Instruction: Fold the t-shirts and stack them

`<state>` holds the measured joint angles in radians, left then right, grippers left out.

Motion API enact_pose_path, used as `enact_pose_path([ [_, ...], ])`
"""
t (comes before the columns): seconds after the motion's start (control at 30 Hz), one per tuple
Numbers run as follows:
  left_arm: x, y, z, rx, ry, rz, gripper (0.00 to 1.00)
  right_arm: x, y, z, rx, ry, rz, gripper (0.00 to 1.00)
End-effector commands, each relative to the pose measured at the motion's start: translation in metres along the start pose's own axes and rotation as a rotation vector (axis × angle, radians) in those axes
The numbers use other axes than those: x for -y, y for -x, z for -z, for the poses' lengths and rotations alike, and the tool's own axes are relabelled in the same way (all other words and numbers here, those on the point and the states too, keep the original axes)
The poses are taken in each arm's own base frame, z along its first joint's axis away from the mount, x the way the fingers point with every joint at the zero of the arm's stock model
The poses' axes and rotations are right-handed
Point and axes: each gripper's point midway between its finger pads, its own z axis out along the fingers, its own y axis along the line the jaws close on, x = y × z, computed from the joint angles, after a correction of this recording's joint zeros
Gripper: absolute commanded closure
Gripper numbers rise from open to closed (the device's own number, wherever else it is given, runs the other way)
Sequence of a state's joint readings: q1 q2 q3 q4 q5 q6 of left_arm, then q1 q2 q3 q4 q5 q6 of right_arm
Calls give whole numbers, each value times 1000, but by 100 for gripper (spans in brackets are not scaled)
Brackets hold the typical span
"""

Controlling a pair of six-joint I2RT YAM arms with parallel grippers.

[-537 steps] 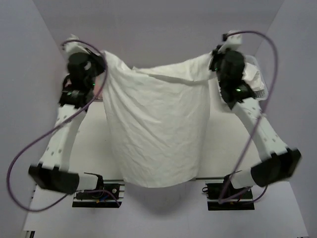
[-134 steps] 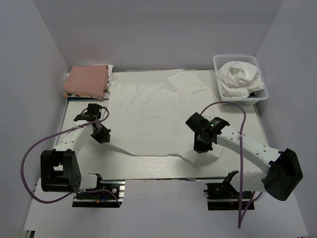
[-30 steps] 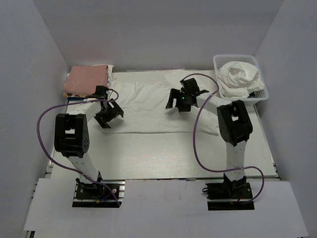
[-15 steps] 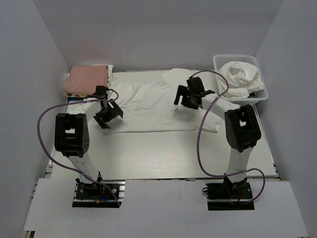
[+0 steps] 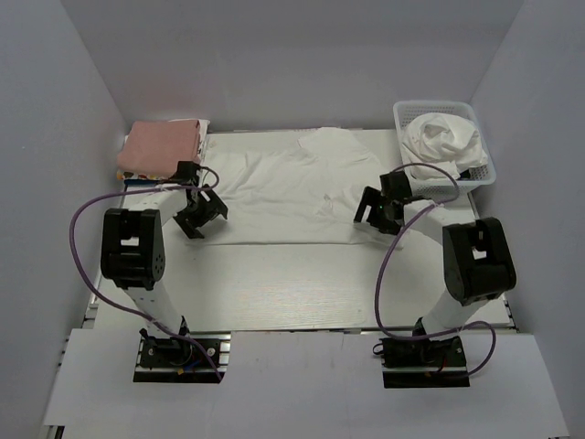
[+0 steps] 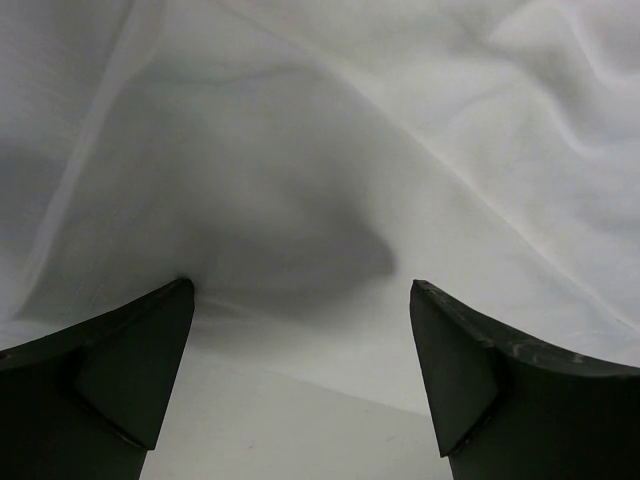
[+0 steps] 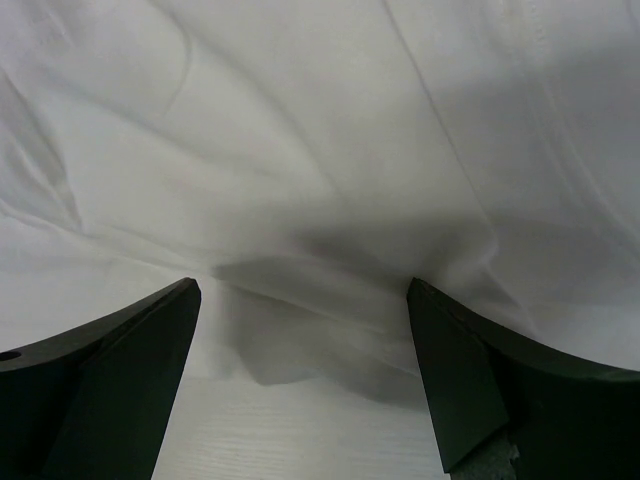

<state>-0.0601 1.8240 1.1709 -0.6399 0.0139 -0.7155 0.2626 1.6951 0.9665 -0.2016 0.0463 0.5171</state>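
White t-shirt: the corner nearest the basket hides under your released right pincer; left pincer released; long axis runs toward the basket.

Both arms are built of white tubular links joined by boxy black joint housings: the left arm at lower left, the right arm at lower right. A thin purple cable loops beside each. The jaws are dark matte wedges.
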Motion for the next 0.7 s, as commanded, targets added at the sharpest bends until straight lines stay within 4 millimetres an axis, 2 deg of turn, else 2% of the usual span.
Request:
enact_pose_path([
  [0.0, -48, -70, -19, -192, 112, 33, 0, 25, -45, 14, -104, -41, -40, 10],
  [0.03, -52, -74, -12, -188, 110, 42, 0, 26, -46, 28, -97, -39, -45, 10],
  [0.07, -56, -79, -8, -188, 110, 43, 0, 41, -75, 29, -158, -75, -50, 10],
  [0.1, -70, -98, -5, -227, 135, 57, 0, 41, -76, 37, -148, -68, -58, 10],
  [0.13, -71, -108, 0, -242, 120, 51, 0, 45, -83, 48, -157, -76, -65, 10],
  [0.17, -71, -111, 10, -224, 90, 50, 0, 57, -107, 51, -203, -103, -83, 10],
  [0.2, -82, -128, 11, -255, 100, 69, 0, 56, -107, 58, -182, -91, -92, 10],
  [0.23, -86, -135, 16, -270, 100, 71, 0, 58, -112, 67, -180, -91, -107, 10],
  [0.27, -84, -139, 26, -257, 72, 72, 0, 64, -128, 73, -204, -96, -120, 10],
  [0.3, -92, -155, 32, -298, 76, 78, 0, 70, -141, 82, -232, -115, -126, 10],
  [0.37, -94, -163, 44, -299, 61, 78, 0, 65, -147, 91, -249, -75, -126, 10],
  [0.4, -91, -162, 55, -264, 25, 79, 0, 63, -148, 94, -247, -64, -125, 10],
  [0.43, -95, -167, 64, -272, 33, 80, 0, 61, -142, 97, -230, -56, -118, 10],
  [0.47, -95, -159, 71, -235, 39, 75, 0, 57, -134, 105, -191, -28, -87, 10],
  [0.5, -89, -134, 82, -134, 48, 75, 0, 56, -126, 108, -159, -24, -73, 10],
  [0.53, -83, -118, 93, -71, 37, 72, 0, 41, -97, 119, -70, 22, -49, 10],
  [0.57, -69, -88, 109, 34, 12, 57, 0, 33, -81, 125, -10, 51, -34, 10],
  [0.63, -46, -47, 123, 160, -41, 53, 0, 16, -29, 144, 162, 82, -4, 10],
  [0.67, -29, -19, 132, 218, -70, 70, 0, 10, -12, 149, 219, 94, -8, 10],
])
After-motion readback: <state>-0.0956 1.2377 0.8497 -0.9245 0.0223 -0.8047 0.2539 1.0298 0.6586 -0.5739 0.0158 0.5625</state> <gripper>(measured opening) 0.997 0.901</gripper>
